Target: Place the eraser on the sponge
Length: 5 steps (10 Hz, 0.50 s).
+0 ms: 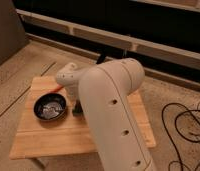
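The end effector (77,108) shows only as a dark shape low over the tabletop (43,137), tucked under the white wrist joint and just beside the right rim of the black pan (38,111). I cannot tell how wide it stands or whether it holds anything, because the arm (113,110) covers most of it from here.

I cannot pick out the eraser or the sponge. The thick white arm hides the middle and right of the tabletop, and neither lies on the bare wood I can see.

The pan sits left of centre, its shiny inside facing up. A thin orange stick (57,88) lies just behind it, close to the arm's wrist.

In front of the pan a broad band of bare wood runs to the near edge. To the left, a narrower strip separates the pan from the left edge. On the right, a strip of wood shows past the arm before the right edge.

Beyond the tabletop the speckled floor (18,70) is open on the left, and dark cables (180,125) loop across it on the right.
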Each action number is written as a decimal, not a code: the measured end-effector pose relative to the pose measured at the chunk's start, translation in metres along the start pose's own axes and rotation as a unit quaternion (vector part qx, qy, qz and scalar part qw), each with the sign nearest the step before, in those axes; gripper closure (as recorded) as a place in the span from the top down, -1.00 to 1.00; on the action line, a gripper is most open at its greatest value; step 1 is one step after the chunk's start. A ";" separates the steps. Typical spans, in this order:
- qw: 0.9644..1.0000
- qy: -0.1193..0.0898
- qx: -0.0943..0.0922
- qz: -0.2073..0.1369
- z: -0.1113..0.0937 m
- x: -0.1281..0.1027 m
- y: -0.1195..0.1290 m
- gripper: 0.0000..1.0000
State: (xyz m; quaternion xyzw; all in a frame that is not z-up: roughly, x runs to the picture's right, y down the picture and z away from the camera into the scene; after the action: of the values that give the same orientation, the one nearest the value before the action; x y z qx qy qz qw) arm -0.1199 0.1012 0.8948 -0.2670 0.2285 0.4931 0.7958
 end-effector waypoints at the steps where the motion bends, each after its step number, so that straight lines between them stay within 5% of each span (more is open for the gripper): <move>1: 1.000 0.003 -0.001 -0.002 0.001 0.000 0.001 -0.50; 5: 1.000 0.006 -0.002 -0.006 0.003 -0.002 0.002 0.24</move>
State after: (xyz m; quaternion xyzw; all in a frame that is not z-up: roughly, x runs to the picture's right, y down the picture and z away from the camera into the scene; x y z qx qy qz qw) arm -0.1218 0.1026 0.8979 -0.2732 0.2305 0.4873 0.7967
